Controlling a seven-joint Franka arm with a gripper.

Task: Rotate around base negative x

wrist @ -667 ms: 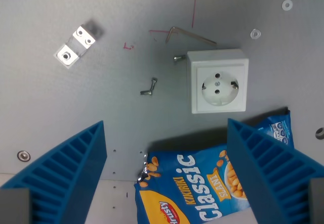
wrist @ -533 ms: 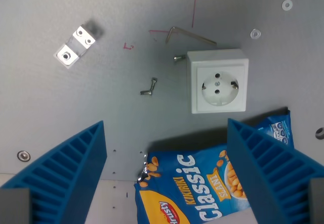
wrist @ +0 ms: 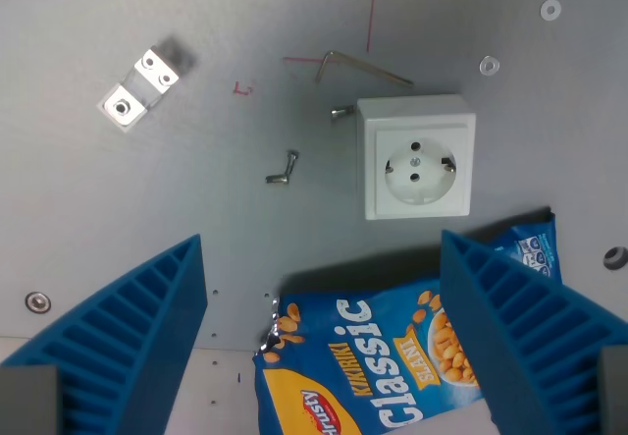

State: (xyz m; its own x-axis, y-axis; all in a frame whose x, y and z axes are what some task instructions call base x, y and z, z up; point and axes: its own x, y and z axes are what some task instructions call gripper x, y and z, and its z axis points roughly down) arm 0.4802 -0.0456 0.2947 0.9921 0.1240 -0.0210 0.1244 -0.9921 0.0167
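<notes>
Right now the pincer is spread wide and holds nothing, hanging over the peanut bag at the bottom middle, so it should tip slowly and smoothly, well above the white socket on the worktop.

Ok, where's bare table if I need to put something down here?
Most open: the grey stretch between the metal bracket, the bent screw and the wrist view's left finger. Crowded on the right: wall socket, hex key, snack bag and washers.
</notes>
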